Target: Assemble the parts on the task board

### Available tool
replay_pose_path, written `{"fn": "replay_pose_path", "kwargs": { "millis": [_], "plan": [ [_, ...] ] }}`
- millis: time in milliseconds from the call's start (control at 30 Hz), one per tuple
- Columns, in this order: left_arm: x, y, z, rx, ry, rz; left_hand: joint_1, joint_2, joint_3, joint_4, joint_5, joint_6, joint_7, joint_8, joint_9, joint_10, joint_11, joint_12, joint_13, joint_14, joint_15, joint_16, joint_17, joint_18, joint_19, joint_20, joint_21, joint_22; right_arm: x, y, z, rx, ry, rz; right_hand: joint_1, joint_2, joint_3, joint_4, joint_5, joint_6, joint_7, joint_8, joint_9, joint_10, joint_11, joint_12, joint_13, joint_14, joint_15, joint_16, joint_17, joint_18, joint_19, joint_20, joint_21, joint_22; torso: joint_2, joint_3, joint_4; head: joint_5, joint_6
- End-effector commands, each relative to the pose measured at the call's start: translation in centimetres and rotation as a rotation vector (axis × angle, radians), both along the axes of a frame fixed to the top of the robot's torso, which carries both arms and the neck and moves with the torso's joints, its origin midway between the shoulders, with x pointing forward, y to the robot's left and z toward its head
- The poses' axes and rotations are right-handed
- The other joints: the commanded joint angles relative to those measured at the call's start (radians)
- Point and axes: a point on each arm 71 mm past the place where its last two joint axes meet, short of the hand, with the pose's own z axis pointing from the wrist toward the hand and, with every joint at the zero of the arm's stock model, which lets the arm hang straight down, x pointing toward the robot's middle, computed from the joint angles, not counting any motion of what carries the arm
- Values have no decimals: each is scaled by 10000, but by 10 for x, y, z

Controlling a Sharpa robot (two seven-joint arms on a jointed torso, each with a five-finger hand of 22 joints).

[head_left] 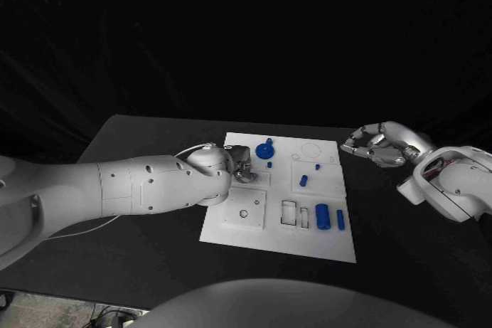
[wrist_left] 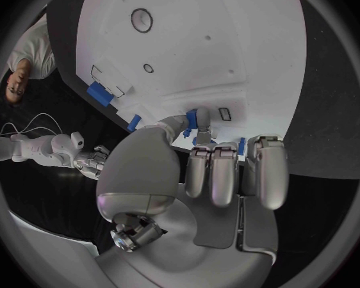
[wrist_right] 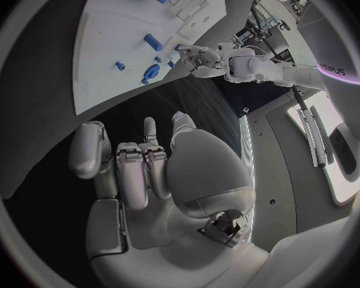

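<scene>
My left hand [head_left: 238, 164] pinched a small blue part [wrist_left: 191, 117] in its fingers; tilted, it risked jamming on the task board [head_left: 326, 239].

Blue pieces on a white plate, silver hands over a black table.

The flat white task board [head_left: 257, 228] lies on the matt black table [head_left: 134, 136]; around it everything is dark. On the board the small plastic parts are all a saturated blue: a round-topped blue knob [head_left: 266, 151] near the board's far edge, a short blue peg [head_left: 303, 180] at its middle, a thick blue cylinder [head_left: 323, 216] and a slim blue bar [head_left: 340, 219] toward its near right corner. Thin dark outlines mark recesses on the white surface. The silver metallic left hand [head_left: 238, 164] on its glossy white arm overlaps the board; the silver right hand [head_left: 376, 144] sits beyond the board's right edge against black.
</scene>
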Motion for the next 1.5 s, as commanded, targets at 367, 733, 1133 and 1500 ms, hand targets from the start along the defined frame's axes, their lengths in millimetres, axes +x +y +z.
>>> {"fn": "replay_pose_path", "kwargs": {
  "millis": [367,733,1133,1500],
  "plan": [
    [-1,2,-10,382,619,168,51,-1,1243,-1072,-283,-45,-57,-100,-49,1039,-28,-35,2630,1040,9,25,2635,-16,239,-17,-97,1721,-1,1,-1,-12,108,111,138,4,12,-64,53,-68,-19,-13,4,1039,-47,-36,2609,1026,-28,35,2629,176,-49,-1,-74,1460,-2,3,0,-9,0],
    [-1,2,-13,655,980,186,-581,-192,170,-32,-1929,-252,-108,-389,-230,1039,-43,-35,2630,1040,20,25,2635,2,173,12,-180,1690,-3,0,-10,-13,234,113,155,7,17,-67,61,-67,-19,-13,4,1039,-46,-36,2609,1026,-29,35,2629,179,-58,-1,-87,1456,3,7,-3,3,0],
    [0,6,-15,969,1204,313,-1687,-519,-1603,1490,-3471,-450,116,-685,-445,1039,154,-35,2630,1040,177,25,2635,24,120,144,-272,1662,-3,-2,-11,-12,210,59,160,5,18,-68,64,-68,-19,-13,4,1039,-46,-36,2609,1026,-29,35,2629,179,-58,-2,-88,1456,-9,2,6,-27,0],
    [0,8,-14,923,1066,493,-2351,-721,-3001,1803,-3551,-598,157,-670,-389,1039,191,-35,2630,1040,204,25,2635,28,120,172,-296,1681,-3,-3,-11,-14,205,43,174,-9,14,-71,68,-70,-17,-14,4,1039,-46,-36,2609,1026,-29,35,2629,178,-54,-2,-87,1458,4,2,6,-31,0]
  ]
}}
